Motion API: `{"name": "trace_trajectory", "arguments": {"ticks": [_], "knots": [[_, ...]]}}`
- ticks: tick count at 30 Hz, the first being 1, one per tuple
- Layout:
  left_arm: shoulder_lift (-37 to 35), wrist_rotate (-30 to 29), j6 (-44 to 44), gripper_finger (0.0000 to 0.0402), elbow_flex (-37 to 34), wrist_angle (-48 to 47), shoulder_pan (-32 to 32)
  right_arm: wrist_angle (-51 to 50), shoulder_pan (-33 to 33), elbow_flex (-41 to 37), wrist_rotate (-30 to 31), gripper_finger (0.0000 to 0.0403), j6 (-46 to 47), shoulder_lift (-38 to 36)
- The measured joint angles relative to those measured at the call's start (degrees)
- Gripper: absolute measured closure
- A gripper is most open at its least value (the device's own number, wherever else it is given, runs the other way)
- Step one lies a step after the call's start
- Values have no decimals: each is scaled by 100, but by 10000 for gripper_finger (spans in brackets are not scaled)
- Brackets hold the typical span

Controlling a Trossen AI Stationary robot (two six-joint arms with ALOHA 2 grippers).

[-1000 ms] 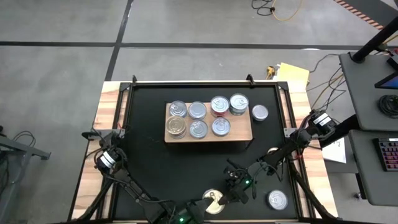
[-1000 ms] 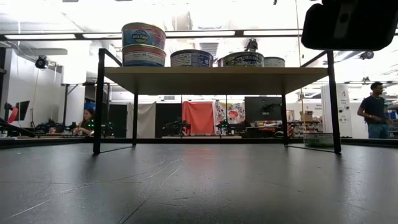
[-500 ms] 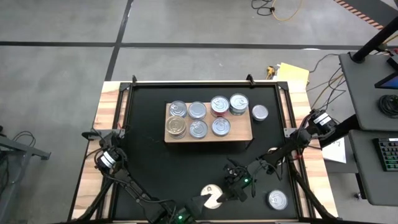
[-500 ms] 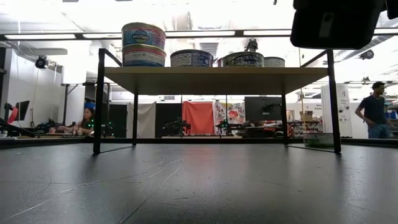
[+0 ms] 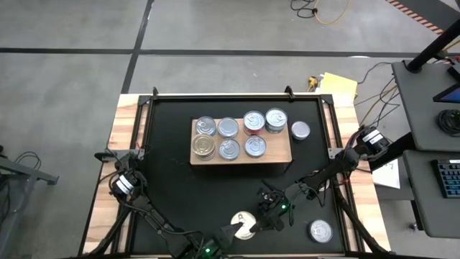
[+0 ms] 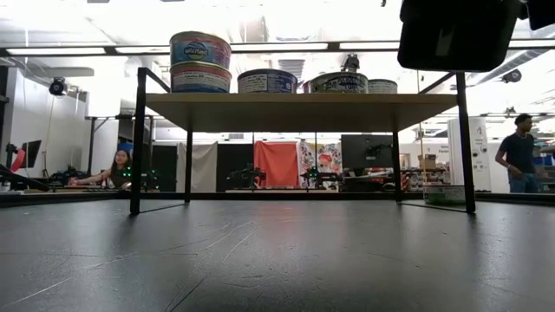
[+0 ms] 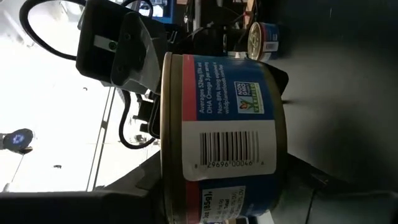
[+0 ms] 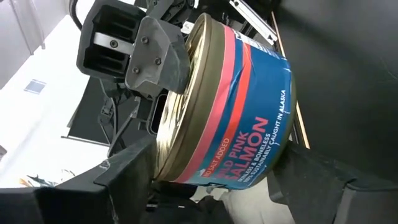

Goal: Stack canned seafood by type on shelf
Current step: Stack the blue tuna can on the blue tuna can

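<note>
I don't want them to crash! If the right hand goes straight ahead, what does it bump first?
The salmon can, right in front of the right hand. The left hand holds it from the other side, so that probably comes next.

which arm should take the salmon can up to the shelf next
Left, probably: the left gripper grips the salmon can, and the gold-lidded can sits at the shelf's left end, its side.

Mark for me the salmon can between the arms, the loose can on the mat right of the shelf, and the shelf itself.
salmon can [image 5: 245, 224], high view, on its gold lid.
loose can [image 5: 300, 130], high view, on its silver lid.
shelf [image 5: 277, 156], high view, on bare wood near its front right corner.
</note>
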Motion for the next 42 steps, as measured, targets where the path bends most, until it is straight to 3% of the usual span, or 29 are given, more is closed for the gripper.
{"name": "trace_trajectory", "arguments": {"ticks": [9, 20, 26, 29, 34, 38, 42], "knots": [[-4, -252, -627, 229, -38, -385, 0, -169, -29, -104, -190, 88, -204, -300], [-15, -607, -2039, 229, -70, -1299, 2, -1226, 4, -151, -146, 81, -732, -567], [-204, -433, -2782, 229, -70, -2011, -2, -1678, 223, -153, 371, 89, -1719, -815], [-432, 108, -2846, 229, -70, -2169, 16, -1735, 314, -153, 546, 93, -2134, -967], [-846, 2000, -2323, 229, -70, -2235, 219, -1720, 400, -116, 560, 97, -2697, -1277], [-1313, 2922, -1959, 229, -140, -2229, 411, -1922, 496, -116, 670, 92, -3234, -1483], [-1934, 3681, -1961, 229, -581, -2143, 621, -2333, 615, -116, 1165, 88, -3663, -1643]]}}
